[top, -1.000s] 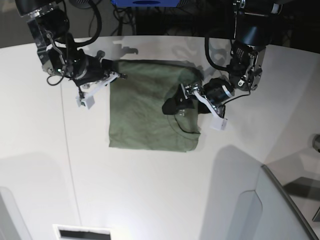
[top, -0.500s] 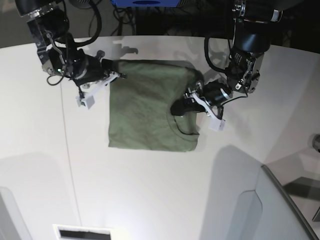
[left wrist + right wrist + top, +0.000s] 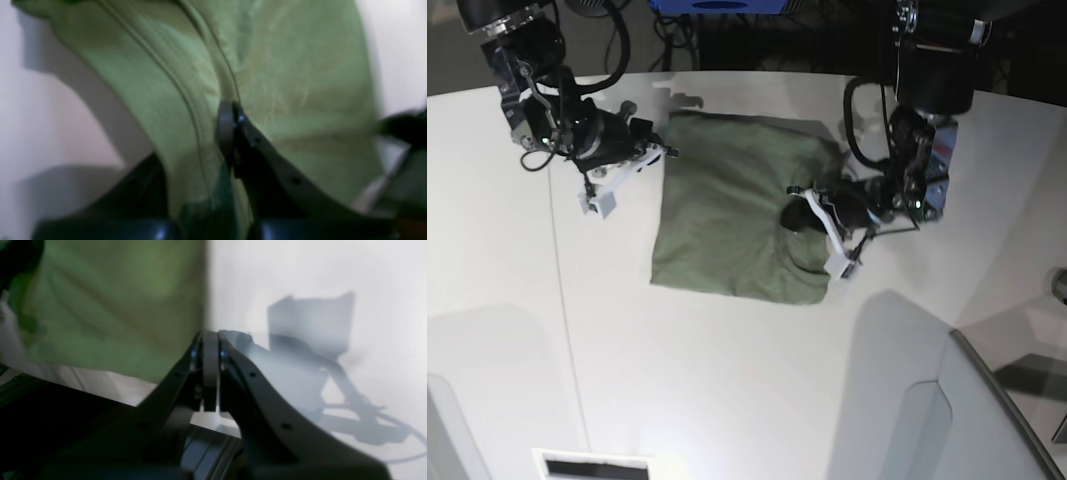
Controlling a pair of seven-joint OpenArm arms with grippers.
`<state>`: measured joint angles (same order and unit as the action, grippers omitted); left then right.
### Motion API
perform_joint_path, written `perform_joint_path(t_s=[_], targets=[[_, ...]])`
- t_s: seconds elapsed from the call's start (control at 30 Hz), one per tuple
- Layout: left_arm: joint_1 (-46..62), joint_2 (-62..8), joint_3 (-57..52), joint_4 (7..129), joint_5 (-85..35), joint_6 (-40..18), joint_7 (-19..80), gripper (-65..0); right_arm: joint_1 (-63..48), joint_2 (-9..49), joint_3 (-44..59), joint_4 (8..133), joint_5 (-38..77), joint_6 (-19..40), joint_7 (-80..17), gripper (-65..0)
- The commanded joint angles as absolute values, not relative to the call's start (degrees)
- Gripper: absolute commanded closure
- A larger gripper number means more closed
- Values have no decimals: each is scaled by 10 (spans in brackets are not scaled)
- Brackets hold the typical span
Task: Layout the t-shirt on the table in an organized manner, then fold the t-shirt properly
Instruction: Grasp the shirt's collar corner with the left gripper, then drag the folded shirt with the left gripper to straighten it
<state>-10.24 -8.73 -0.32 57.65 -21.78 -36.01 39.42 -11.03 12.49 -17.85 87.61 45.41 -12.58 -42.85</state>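
A: Starting at the nine o'clock side of the base view, what was there?

B: The right gripper [image 3: 659, 150] sat at about ten o'clock on the table [image 3: 727, 390], its fingers pressed flat together with nothing between them. In its own wrist view the closed tips [image 3: 210, 340] lay just beside the t-shirt's edge, over bare white tabletop.

A: And the shirt?

B: The t-shirt [image 3: 727, 220] lay near the table's centre, toward twelve o'clock, folded into a rough rectangle, its three o'clock side drawn up slightly.

A: Then the other arm?

B: The left gripper [image 3: 799, 212] was at the shirt's three o'clock edge, reaching in from that side. In its wrist view the fingers [image 3: 230, 133] were pinched on a fold of the green cloth [image 3: 283, 73] beside a seam, the fabric draped over and around them. That view was blurred, so I couldn't tell which part of the garment it held.
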Motion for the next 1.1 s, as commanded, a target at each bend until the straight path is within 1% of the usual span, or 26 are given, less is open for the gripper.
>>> perform_joint_path(t_s=[0.0, 0.07, 0.2, 0.3, 0.37, 0.47, 0.57, 0.67, 0.87, 0.97, 1.07], targets=[[-120, -91, -2, 589, -193, -362, 396, 0, -104, 128, -175, 883, 459, -121, -424, 0], [-130, -93, 29, 596, -138, -362, 396, 0, -104, 128, -175, 883, 459, -121, -424, 0], [-139, -127, 144, 599, -42, -362, 394, 0, -104, 128, -175, 883, 459, -125, -424, 0], [-145, -152, 216, 610, -2, -362, 394, 0, -107, 128, -174, 887, 459, -125, -423, 0], [-153, -162, 246, 610, 15, -362, 389, 0, -109, 128, -167, 895, 459, -125, -414, 0], [-165, -175, 264, 597, 46, -361, 351, 0, -135, 126, -130, 918, 459, -126, -378, 0], [-173, -176, 269, 580, 90, -361, 320, 0, -141, 127, -96, 933, 458, -155, -371, 0], [-178, -170, 269, 563, 147, -361, 282, 0, -140, 128, -79, 932, 458, -166, -371, 0], [-196, -142, 276, 525, 262, -362, 176, 0, -139, 128, -69, 931, 458, -167, -371, 0], [-217, -139, 330, 503, 280, -362, 138, 0, -139, 128, -69, 931, 458, -167, -371, 0], [-228, -137, 385, 503, 280, -362, 124, 0, -138, 129, -69, 931, 458, -167, -371, 0]])
